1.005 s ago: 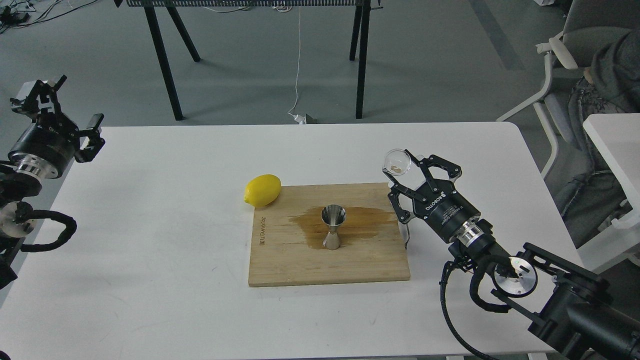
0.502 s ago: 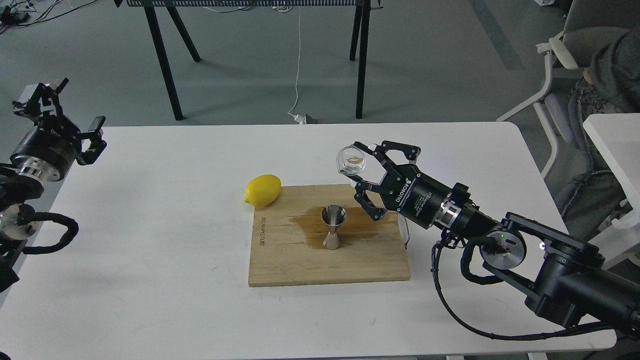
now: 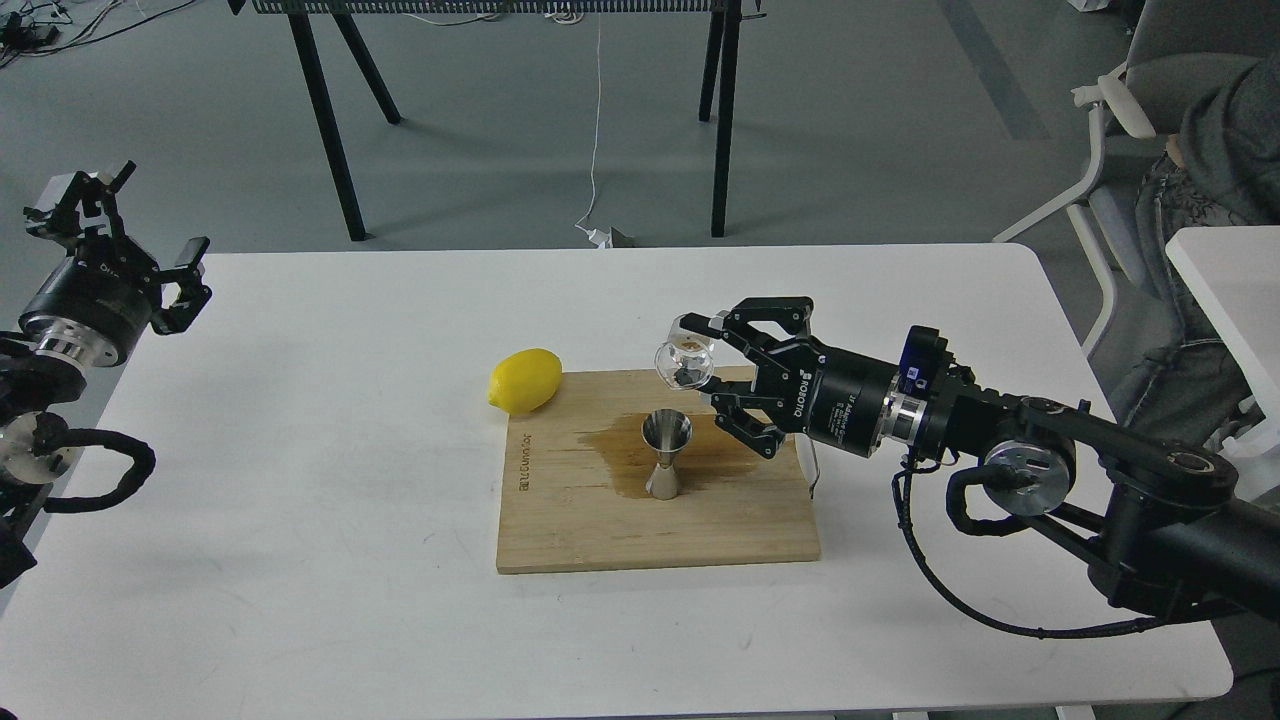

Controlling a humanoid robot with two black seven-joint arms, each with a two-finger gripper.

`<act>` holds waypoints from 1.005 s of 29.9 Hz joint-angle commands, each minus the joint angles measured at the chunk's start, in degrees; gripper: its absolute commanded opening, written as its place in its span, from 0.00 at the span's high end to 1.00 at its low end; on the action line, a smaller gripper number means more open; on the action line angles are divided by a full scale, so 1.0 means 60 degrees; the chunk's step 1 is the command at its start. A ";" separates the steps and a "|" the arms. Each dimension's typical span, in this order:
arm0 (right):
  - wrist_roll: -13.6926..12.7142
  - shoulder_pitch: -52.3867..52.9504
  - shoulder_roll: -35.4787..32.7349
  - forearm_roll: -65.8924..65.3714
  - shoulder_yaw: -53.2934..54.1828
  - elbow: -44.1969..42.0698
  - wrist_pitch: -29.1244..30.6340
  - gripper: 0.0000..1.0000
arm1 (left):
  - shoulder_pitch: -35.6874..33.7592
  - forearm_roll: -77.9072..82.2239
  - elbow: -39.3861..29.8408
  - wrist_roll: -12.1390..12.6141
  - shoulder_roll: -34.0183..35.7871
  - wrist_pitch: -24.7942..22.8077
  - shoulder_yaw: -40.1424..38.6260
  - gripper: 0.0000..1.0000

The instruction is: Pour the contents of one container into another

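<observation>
Lying nearest on the white rectangular table (image 3: 300,520) is a pale wooden cutting board (image 3: 700,520), with a burnt-in word along its left edge that sits sideways and cannot be read. A brown wet stain (image 3: 620,450) spreads across the board's middle. In that stain stands the small shiny steel hourglass-shaped jigger (image 3: 667,453), upright, open mouth up.

From four o'clock the black right arm reaches in, its base cut off by the picture's edge; white "ROBOTIQ" lettering shows on the wrist body, with smaller print beside it too fine to make out. The right gripper (image 3: 715,365) is closed around the small clear glass cup (image 3: 684,362), which is tipped over, held in the air just above and slightly right of the jigger's mouth, apart from it. Something small and dark shows inside the glass; what it is cannot be told.

At ten o'clock from the jigger, a yellow lemon (image 3: 525,381) rests against the board's far left corner.

At nine o'clock, the left gripper (image 3: 125,235) hangs beyond the table's edge, fingers spread, holding nothing.
</observation>
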 commanded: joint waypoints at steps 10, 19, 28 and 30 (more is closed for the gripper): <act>-0.0188 0.0278 0.0036 -0.1517 -0.0008 -0.0038 -0.0330 0.57 | 0.0104 0.0001 0.0016 0.0000 -0.0012 0.0000 0.0001 0.00; -0.0276 0.0834 0.0095 -0.1708 -0.0769 -0.0096 -0.0593 0.57 | 0.0236 0.0001 0.0016 0.0000 -0.0012 0.0000 0.0001 0.00; -0.0276 0.1084 0.0109 -0.2221 -0.1063 -0.0126 -0.0857 0.57 | 0.0251 0.0001 0.0016 0.0000 0.0003 0.0000 0.0001 0.00; -0.0290 0.1084 0.0109 -0.2366 -0.1063 -0.0126 -0.0901 0.57 | 0.0251 0.0001 0.0016 0.0000 0.0003 0.0000 0.0015 0.00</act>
